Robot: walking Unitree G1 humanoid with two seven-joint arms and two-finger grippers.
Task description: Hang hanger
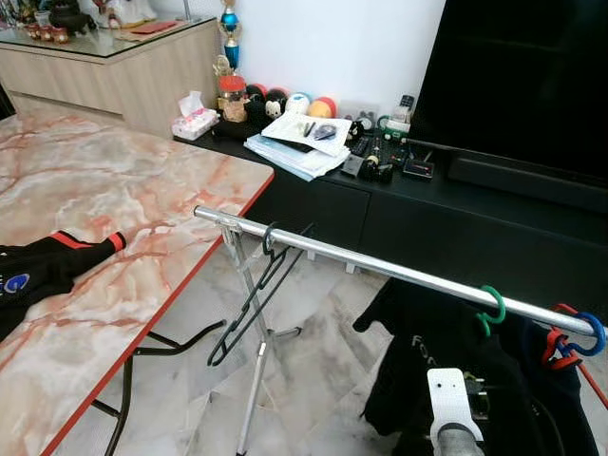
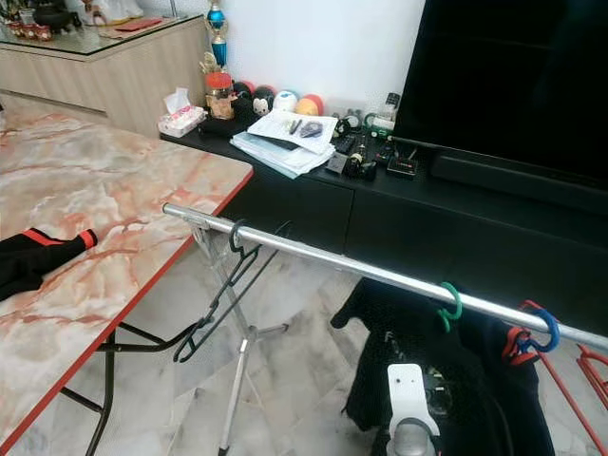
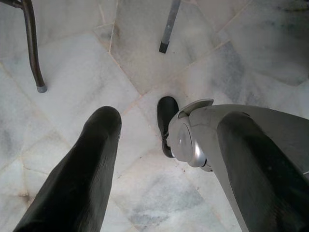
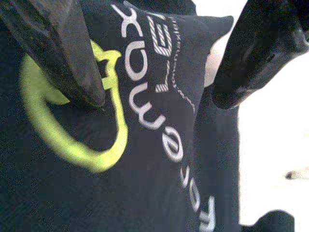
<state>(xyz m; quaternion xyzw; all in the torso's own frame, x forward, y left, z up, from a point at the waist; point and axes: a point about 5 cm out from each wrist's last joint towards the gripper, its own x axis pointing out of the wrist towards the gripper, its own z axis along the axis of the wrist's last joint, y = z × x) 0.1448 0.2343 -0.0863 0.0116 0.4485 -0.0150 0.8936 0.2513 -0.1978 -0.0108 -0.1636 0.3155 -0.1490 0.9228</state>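
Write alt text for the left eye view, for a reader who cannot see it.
A silver metal clothes rail crosses the view, with an empty black wire hanger hooked near its left end and green, red and blue plastic hanger hooks to the right above a dark garment. A pink marble-patterned table stands left, a black TV cabinet behind.

you see the left gripper (image 3: 164,145) with two long matte black fingers (image 3: 82,179), a rounded silver leg casing beside a black foot.

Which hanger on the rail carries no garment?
The black hanger near the rail's table end hangs bare; the green, blue and red hooks sit above dark clothing.
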